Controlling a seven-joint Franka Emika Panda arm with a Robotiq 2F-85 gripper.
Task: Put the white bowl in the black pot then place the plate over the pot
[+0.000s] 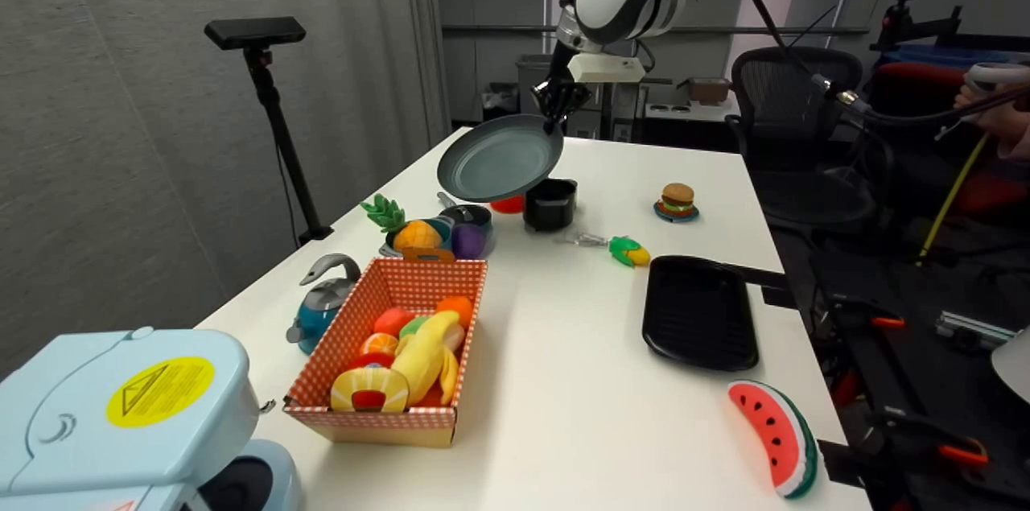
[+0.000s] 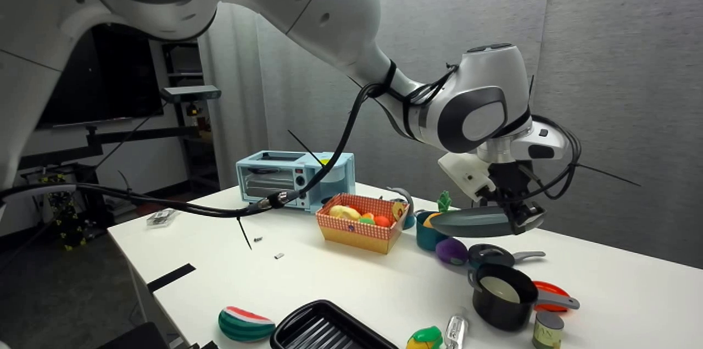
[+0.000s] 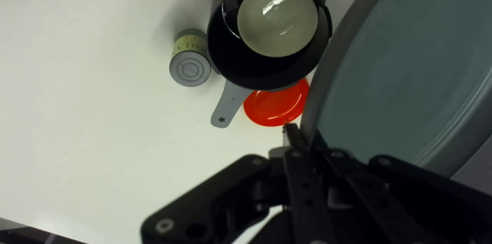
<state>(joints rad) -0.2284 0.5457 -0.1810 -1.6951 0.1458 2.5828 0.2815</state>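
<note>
The black pot [image 3: 250, 65] stands on the table, and the white bowl [image 3: 277, 21] lies inside it toward one side. The pot shows in both exterior views [image 1: 550, 207] [image 2: 502, 310]. The bowl also shows inside it in an exterior view [image 2: 498, 287]. My gripper [image 3: 305, 138] is shut on the rim of the dark grey-green plate [image 3: 407, 63]. It holds the plate tilted in the air, beside and higher than the pot, apart from it. The held plate shows in both exterior views [image 1: 503, 158] [image 2: 469, 222].
A can [image 3: 190, 63] and a red dish [image 3: 275, 107] stand close to the pot. A small pan [image 2: 491, 254], a purple item [image 2: 452, 251] and a teal pot [image 2: 428, 236] are nearby. A fruit basket [image 1: 475, 286], black tray [image 1: 700, 314], toy burger [image 1: 677, 199] and corn [image 1: 628, 251] are on the table.
</note>
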